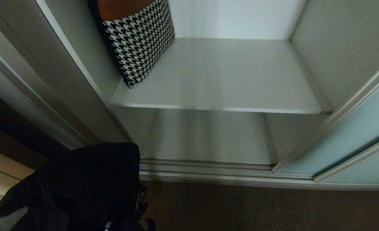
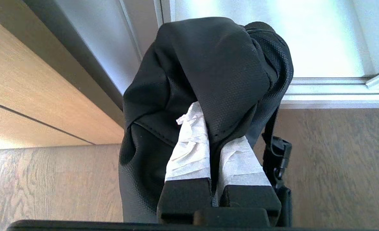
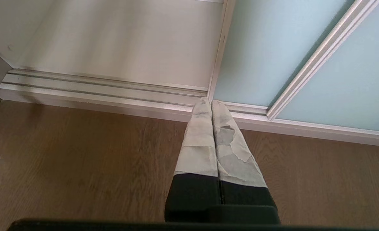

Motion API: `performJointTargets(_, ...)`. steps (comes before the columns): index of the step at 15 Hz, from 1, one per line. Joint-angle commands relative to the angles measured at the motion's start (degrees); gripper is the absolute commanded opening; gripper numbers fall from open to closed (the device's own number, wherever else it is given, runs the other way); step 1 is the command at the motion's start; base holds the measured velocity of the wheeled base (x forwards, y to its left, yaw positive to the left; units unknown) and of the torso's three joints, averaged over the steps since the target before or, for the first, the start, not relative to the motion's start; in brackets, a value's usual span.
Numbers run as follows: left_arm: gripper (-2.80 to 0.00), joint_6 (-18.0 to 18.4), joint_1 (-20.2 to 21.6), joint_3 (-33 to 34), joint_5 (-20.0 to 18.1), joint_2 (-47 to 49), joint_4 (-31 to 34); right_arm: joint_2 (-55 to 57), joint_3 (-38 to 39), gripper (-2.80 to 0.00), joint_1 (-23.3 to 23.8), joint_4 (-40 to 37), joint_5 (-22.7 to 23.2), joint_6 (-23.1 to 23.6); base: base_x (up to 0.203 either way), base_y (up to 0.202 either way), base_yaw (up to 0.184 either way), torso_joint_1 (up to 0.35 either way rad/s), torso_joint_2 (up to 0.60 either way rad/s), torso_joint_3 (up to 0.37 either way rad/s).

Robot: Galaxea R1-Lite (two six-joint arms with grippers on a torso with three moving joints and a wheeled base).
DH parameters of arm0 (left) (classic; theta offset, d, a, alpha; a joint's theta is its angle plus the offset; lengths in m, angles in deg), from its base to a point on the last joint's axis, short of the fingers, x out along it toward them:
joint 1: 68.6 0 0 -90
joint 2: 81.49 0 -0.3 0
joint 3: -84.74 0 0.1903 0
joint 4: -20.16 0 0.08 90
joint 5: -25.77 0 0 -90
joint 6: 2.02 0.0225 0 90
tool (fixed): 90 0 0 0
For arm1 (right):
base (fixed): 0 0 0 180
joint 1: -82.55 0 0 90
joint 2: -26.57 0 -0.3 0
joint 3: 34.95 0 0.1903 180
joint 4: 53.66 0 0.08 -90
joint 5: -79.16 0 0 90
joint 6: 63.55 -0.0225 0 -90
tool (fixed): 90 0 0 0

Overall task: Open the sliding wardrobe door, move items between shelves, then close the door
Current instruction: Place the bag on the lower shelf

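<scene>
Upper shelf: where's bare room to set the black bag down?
The upper shelf is bare from the houndstooth piece, which leans in its left rear corner, across to the right wall. The lower shelf beneath shows bare too. The left hand grips the black bag outside, by the wardrobe's left frame.

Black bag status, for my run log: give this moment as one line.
door: open | left tool: shut on black bag, over floor | right tool: shut, empty | houndstooth piece: on shelf
</scene>
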Motion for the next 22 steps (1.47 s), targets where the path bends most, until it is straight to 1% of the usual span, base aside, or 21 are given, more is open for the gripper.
performJointTargets(1,-2.8,-0.05,-0.01,-0.29,0.05,-0.07,-0.03,-0.1,0.09,-2.8,-0.02,0.01,-0.02,0.02,0.0,0.0,0.0,0.0,0.0,0.0)
performJointTargets(19,-2.8,0.13,-0.01,-0.91,0.14,0.45,-0.76,-0.01,0.09,-2.8,-0.02,0.01,0.07,0.02,0.0,0.0,0.0,0.0,0.0,0.0)
performJointTargets(20,-2.8,0.13,-0.01,-0.89,-0.2,0.26,-0.82,-0.1,0.09,-2.8,-0.02,0.01,0.01,0.02,0.0,0.0,0.0,0.0,0.0,0.0)
performJointTargets(21,-2.8,-0.02,-0.01,-0.88,-1.4,0.05,-0.82,-0.1,0.09,-2.8,-0.02,0.01,-0.02,0.02,0.0,0.0,0.0,0.0,0.0,0.0)
performJointTargets(22,-2.8,-0.87,-0.01,-1.0,-2.35,-0.07,-0.73,-0.02,0.09,-2.8,-0.02,0.01,0.01,0.02,0.0,0.0,0.0,0.0,0.0,0.0)
